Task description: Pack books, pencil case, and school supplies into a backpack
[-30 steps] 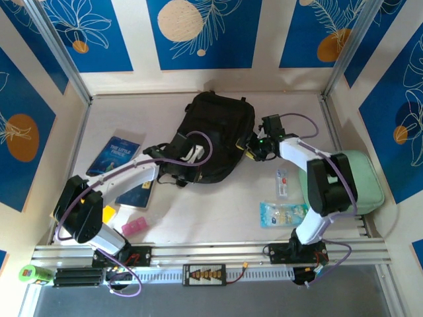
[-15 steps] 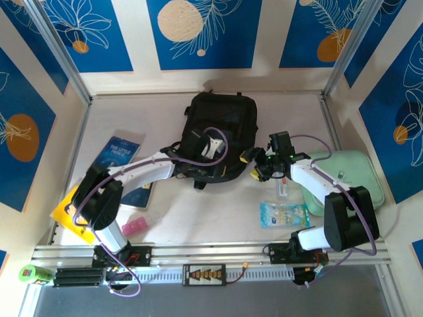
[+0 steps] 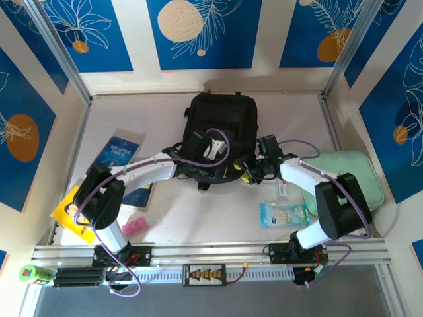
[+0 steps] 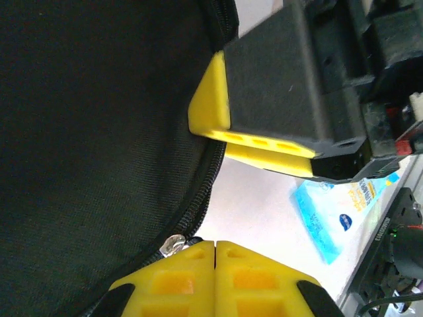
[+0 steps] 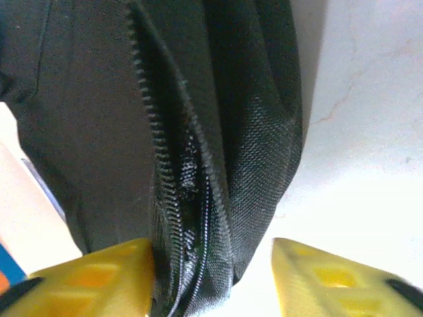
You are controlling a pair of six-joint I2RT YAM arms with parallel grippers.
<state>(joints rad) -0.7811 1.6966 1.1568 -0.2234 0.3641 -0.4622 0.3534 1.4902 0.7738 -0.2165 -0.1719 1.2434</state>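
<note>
Backpack [image 3: 228, 115] of black woven fabric

The black backpack [image 3: 221, 125] lies flat at twelve o'clock on the bench [image 3: 198, 211], its edge zip partly parted. The dark blue book [image 3: 115, 153] lies flat at nine o'clock. The yellow book [image 3: 65, 210] is at eight, and the mint-green pencil case [image 3: 365, 177] is at three.

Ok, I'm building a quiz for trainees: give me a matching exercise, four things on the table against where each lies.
Things: 1 backpack; 2 yellow book; 3 mint-green case; 4 blue packet.
Places: a near left corner; b right edge; c centre, far side; d near side, right of centre.
Pairs: 1-c; 2-a; 3-b; 4-d.
</note>
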